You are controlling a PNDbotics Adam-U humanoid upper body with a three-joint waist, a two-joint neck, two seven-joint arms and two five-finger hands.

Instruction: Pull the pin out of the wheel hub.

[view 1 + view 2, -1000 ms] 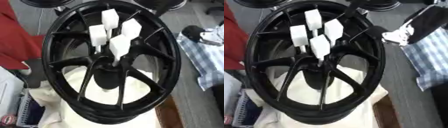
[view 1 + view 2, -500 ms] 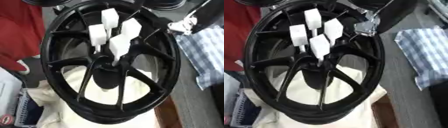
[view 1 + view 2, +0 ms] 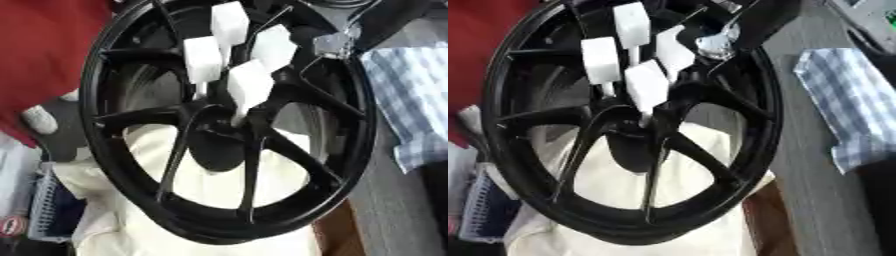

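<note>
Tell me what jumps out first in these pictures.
A big black wheel fills the middle of the view, resting on a cream cloth. Four white block-topped pins stand up from its hub, in the upper middle. From the upper right a black arm with a silver joint reaches over the rim toward them; a checked cloth lies at right.

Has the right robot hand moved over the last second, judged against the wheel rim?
Yes. The right robot hand has come in from the right, crossing the wheel rim toward the white-topped pins.
</note>
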